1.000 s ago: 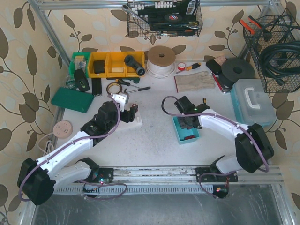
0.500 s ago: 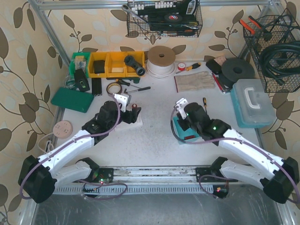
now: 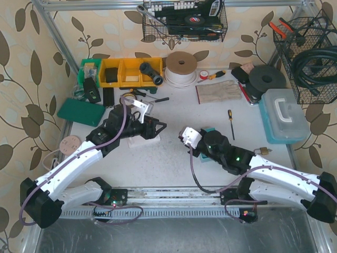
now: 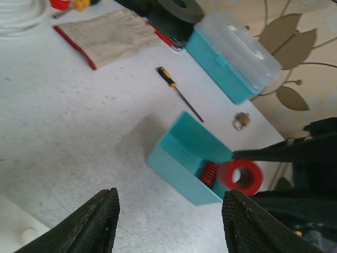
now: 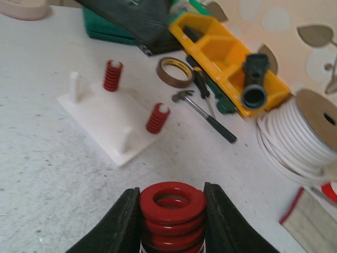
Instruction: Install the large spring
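Note:
My right gripper is shut on the large red spring and holds it upright above the table, short of the white peg plate. The plate carries two small red springs and two bare pegs. In the top view my right gripper sits just right of the plate. My left gripper is open and empty over the plate's right side, facing the teal bin. The large spring also shows in the left wrist view. A small red spring lies in the bin.
A screwdriver, a teal toolbox and a glove lie to the right. Yellow bins and a wire spool stand at the back. A tape ring and a hammer lie behind the plate.
My right arm has lifted out of the teal bin and swung left toward the plate with the large spring. My left gripper has shifted right and turned toward the bin.

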Controlling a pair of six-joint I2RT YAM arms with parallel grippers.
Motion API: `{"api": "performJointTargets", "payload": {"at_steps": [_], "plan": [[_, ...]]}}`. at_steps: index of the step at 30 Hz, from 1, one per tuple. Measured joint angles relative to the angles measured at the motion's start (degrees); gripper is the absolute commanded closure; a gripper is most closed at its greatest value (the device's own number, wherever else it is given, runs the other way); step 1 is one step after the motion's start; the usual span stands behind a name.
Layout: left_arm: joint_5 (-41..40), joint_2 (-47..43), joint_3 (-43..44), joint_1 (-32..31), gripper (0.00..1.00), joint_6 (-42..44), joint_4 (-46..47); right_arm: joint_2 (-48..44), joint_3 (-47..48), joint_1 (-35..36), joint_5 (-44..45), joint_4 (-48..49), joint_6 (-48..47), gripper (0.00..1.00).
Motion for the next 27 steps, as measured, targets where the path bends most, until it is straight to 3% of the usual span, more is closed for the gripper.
{"api": "performJointTargets", "payload": {"at_steps": [12, 27], "plan": [[9.4, 3.3, 3.3, -3.7, 0.4, 0.6, -4.5, 2.9, -1.9, 7.5, 0.7, 8.5, -5.5, 1.0], [10.4, 7.0, 4.3, -6.0, 0.42, 2.2, -7.3, 5.5, -1.9, 8.6, 3.1, 11.6, -5.7, 1.0]]}}
